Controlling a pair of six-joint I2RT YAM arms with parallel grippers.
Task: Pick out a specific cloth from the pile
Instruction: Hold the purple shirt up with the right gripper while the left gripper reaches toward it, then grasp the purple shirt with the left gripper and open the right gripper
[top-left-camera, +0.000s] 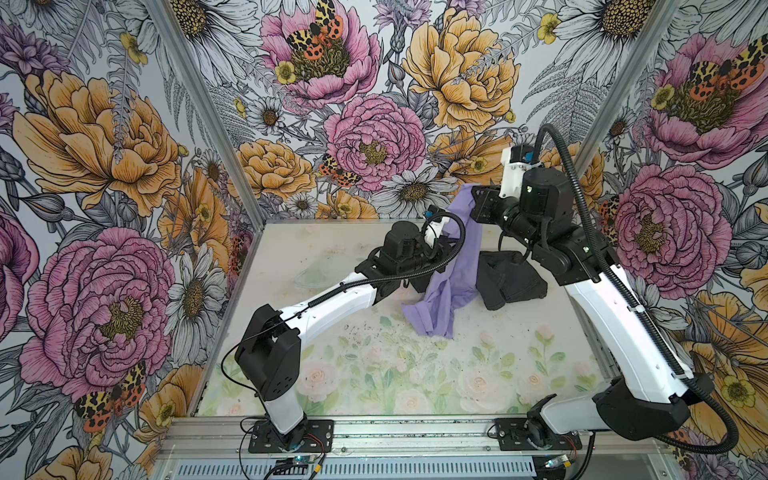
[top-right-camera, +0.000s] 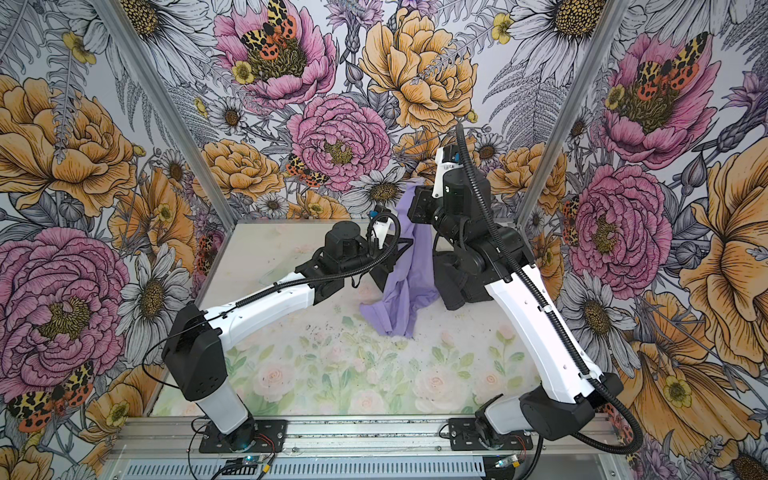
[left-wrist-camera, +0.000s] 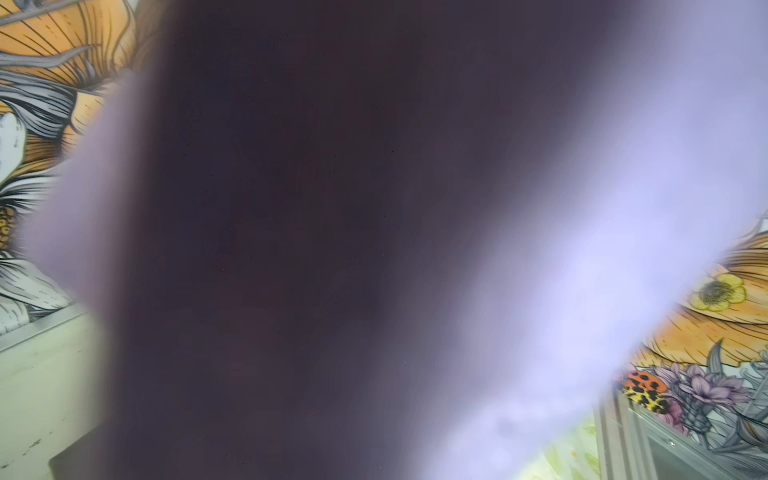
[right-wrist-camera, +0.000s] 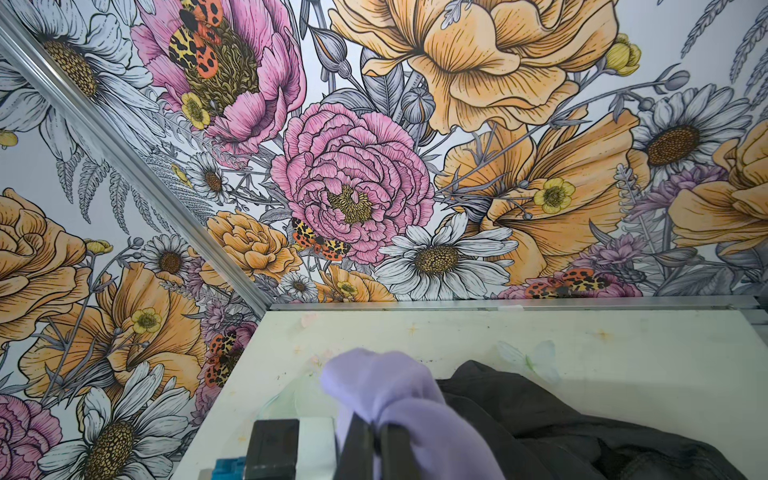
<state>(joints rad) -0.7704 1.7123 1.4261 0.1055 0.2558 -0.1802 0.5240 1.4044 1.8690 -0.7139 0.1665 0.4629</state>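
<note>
While the right tool and left tool pinch it, lavender cloth hangs creased.

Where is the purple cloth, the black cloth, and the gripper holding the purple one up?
lavender cloth (top-left-camera: 446, 291): a top view, its hanging middle.
charcoal-black garment (top-left-camera: 515, 282): a top view, its crumpled middle.
right gripper (right-wrist-camera: 376, 428): right wrist view, between its fingertips pinching cloth.

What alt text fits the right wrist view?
The right gripper is shut on a bunch of lavender cloth above the table. A black garment lies crumpled on the table beside it, floral wall behind.
</note>
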